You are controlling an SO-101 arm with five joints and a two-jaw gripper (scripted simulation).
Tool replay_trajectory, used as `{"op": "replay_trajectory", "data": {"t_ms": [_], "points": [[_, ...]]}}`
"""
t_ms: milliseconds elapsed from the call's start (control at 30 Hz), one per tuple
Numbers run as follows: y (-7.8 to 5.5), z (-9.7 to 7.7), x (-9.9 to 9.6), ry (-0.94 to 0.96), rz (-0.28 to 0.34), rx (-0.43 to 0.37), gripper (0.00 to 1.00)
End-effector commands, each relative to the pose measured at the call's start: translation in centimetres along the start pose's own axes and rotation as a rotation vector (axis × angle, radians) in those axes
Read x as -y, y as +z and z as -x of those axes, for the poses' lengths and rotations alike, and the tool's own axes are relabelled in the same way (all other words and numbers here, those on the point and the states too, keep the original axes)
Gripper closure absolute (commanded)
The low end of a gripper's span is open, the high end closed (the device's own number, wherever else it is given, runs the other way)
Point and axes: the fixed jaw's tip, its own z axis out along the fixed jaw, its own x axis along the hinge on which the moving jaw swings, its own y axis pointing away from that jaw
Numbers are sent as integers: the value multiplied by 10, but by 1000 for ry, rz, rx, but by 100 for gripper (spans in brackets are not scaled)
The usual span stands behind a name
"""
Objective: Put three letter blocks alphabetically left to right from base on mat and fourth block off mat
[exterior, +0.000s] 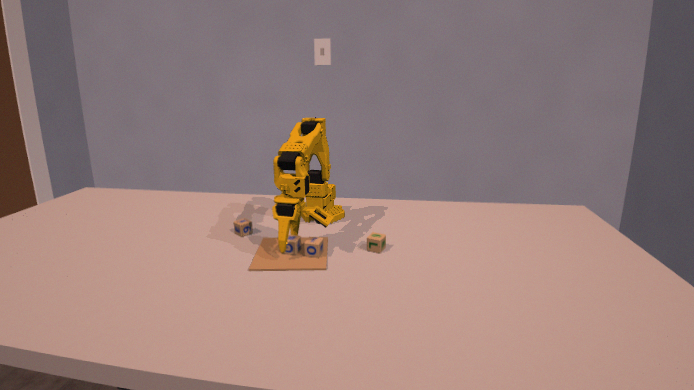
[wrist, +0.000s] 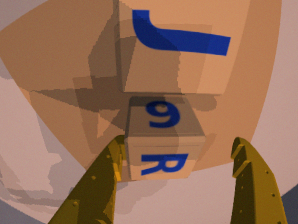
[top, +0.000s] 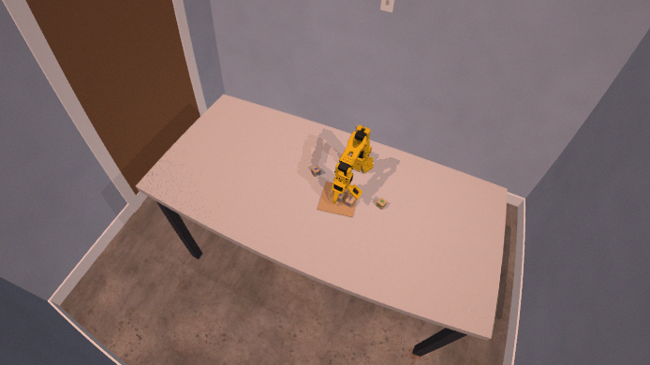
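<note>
My gripper (top: 336,197) (exterior: 289,243) (wrist: 178,139) is open around the R block (top: 339,197) (exterior: 293,245) (wrist: 162,161). In the wrist view its left finger is at the block and there is a gap at the right finger. The R block seems to stand on the mat (top: 328,210) (exterior: 286,264) (wrist: 50,45), R on top and a 9 on its side. The J block (top: 349,200) (exterior: 313,247) (wrist: 175,65) lies beside it on the mat, J on top, its letter facing much the same way. Whether the two touch is unclear.
A block with green letters (top: 381,203) (exterior: 376,243) lies off the mat, on the top and exterior views' right. A block with blue marks (top: 315,170) (exterior: 243,227) lies off the mat to the left, nearer the arm base. Their top marks are too small to read surely.
</note>
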Motion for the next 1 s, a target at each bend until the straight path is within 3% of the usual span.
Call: {"op": "replay_trajectory", "data": {"t_ms": [0,533,967], "points": [[-17,0,11,0,-72,1,64],[-63,0,7,0,-72,1,64],[-68,0,6,0,-72,1,64]]}}
